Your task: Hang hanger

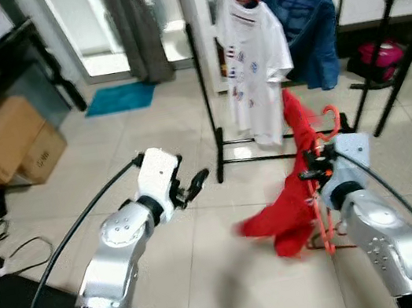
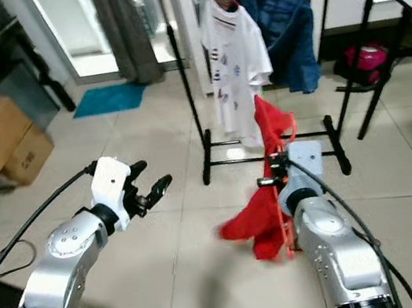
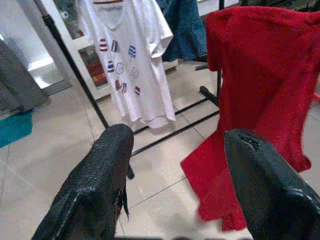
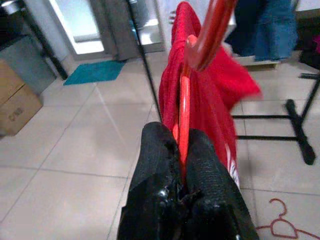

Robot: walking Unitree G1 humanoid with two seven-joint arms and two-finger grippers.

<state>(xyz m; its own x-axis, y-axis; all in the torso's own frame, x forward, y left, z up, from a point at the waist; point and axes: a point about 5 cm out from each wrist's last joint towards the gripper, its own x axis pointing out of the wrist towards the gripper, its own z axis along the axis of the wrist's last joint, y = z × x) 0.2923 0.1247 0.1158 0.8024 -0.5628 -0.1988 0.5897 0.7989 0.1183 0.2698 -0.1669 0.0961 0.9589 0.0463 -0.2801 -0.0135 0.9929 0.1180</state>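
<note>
Closest to the lens, the right gripper (image 4: 181, 150) has its two black fingers (image 4: 155, 160) pinched tight on the thin red bar of the hanger (image 4: 184, 112). In that pinch the hanger stands upright, its long axis across the fingers, and ends in a curved hook (image 4: 212, 25) at the top, bending back over the gripper toward the lens. A red garment (image 1: 293, 194) is draped over the hanger, hanging down beside and beyond the fingers and trailing toward the tiled floor (image 1: 189, 284). Past it on the rack hang a white T-shirt (image 1: 254, 66) and a blue denim jacket (image 1: 305, 17), well apart from the gripper. Another red hanger (image 4: 285, 222) lies on the tiles just beside the wrist.

Across from it, the left gripper (image 3: 175, 185) is raised with its fingers (image 3: 100, 180) spread wide and nothing between them, pointing toward the red garment and the rack's base.
</note>
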